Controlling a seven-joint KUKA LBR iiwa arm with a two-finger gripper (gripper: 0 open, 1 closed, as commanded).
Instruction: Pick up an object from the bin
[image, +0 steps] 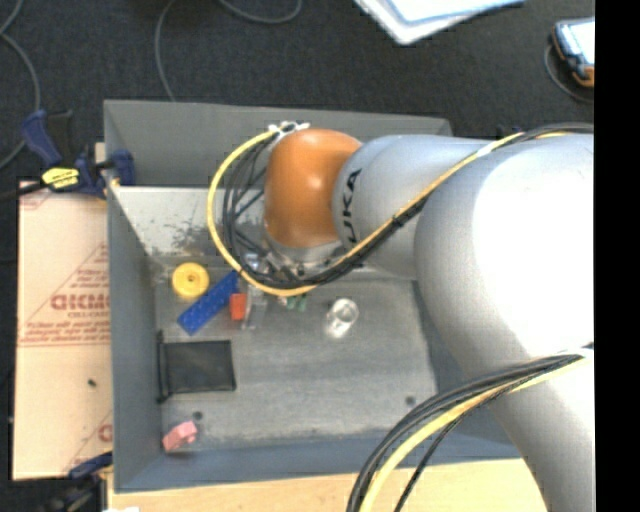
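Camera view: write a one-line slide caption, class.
KUKA arm over a grey bin, its wrist near a blue brick and a small orange piece.

Dark grey carpet-like floor (320, 70) on the far side of the gripper (268, 285), running full width. Thin black cable (158, 50) trails over it, up and left of the gripper; second cable (262, 16) loops straight above it. White sheets (430, 15) lie up and right; boxy blue-and-orange device (572, 50) further right. Even bright light, soft shadows
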